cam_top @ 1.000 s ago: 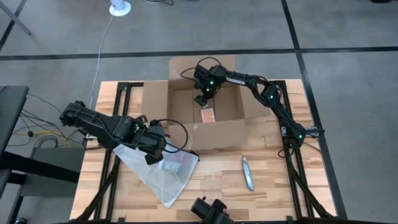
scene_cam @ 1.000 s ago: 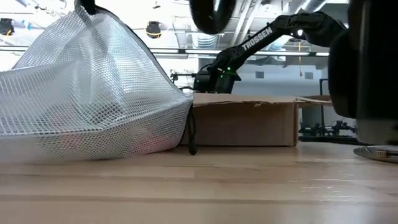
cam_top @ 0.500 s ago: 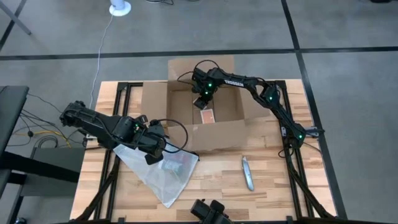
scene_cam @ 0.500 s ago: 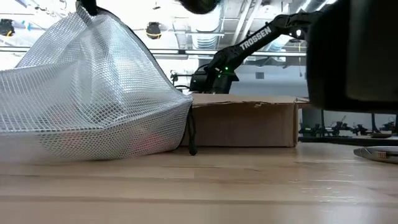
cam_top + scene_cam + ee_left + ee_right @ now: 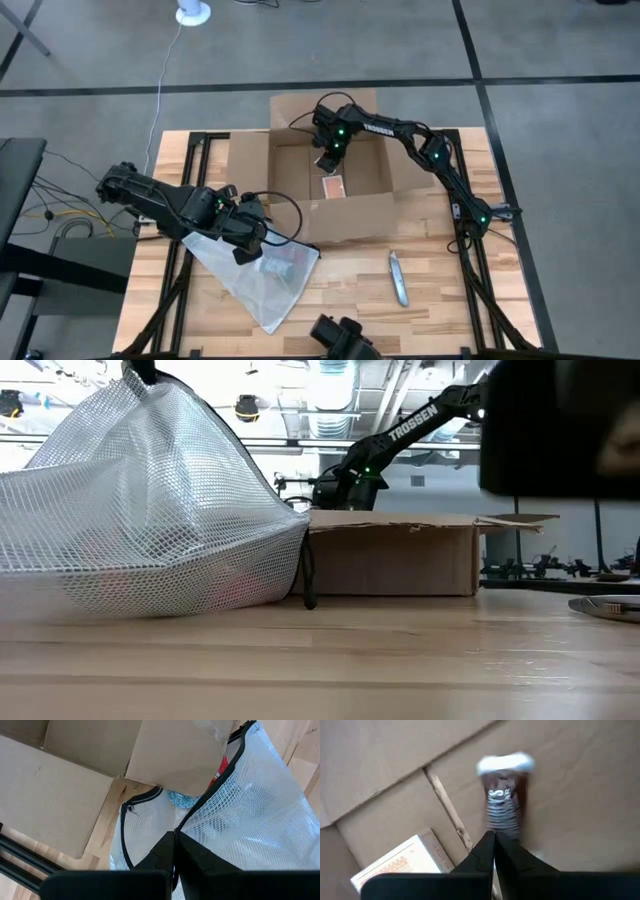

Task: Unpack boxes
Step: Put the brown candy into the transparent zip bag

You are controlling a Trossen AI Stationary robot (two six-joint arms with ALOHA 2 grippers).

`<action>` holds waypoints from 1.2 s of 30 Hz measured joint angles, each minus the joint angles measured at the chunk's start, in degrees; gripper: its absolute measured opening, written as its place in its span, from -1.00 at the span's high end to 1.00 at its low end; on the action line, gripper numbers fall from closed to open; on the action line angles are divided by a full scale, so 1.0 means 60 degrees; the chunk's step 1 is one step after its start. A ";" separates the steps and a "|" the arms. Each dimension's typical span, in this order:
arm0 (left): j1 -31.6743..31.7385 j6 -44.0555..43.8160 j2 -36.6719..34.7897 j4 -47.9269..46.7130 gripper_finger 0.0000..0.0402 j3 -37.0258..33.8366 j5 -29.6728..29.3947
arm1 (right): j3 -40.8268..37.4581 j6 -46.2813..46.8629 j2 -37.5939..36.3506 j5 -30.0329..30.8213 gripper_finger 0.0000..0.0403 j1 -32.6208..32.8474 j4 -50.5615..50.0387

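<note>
Box: an open brown cardboard box sits at the upper centre of the high view, its flaps folded outward, on the far part of the wooden table. In the low view its near wall shows at centre, behind the mesh bag.
Right gripper: the right gripper hangs inside the box opening, over the far part of the box floor. In the right wrist view its fingers meet at the tips, pinching the end of a small dark wrapped item with a white end, blurred, which hangs just above the cardboard floor.
Inside the box: a flat reddish-orange card or packet lies on the box floor, just below the gripper in the high view; the right wrist view shows it as a pale printed packet at lower left.
Left gripper: the left gripper is at centre left of the high view, well apart from the box interior and just beside its near left corner. Its fingers are closed on the dark-edged rim of a white mesh bag.
Mesh bag: it spreads across the table at lower left of the high view and fills the left half of the low view, touching the box's near corner.
Other: a silver folding knife lies on the table below and right of the box.
</note>
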 joint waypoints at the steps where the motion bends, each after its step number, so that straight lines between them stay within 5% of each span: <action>1: 0.0002 0.0063 0.0000 -0.0002 1.00 0.0000 0.0000 | 0.0190 -0.0106 0.0000 0.0000 1.00 0.0000 -0.0177; 11: 0.0004 0.0160 0.0000 -0.0004 1.00 0.0000 -0.0022 | 0.1830 -0.0537 -0.0036 -0.0448 1.00 -0.0007 -0.0982; 29: 0.0004 0.0102 0.0000 0.0000 1.00 -0.0004 -0.0080 | 0.1868 -0.0424 -0.0034 -0.0448 0.99 -0.0015 -0.0746; 36: 0.0000 0.0117 0.0000 0.0000 1.00 -0.0004 -0.0477 | 0.1535 -0.0570 0.0000 -0.0444 0.55 -0.0196 -0.1517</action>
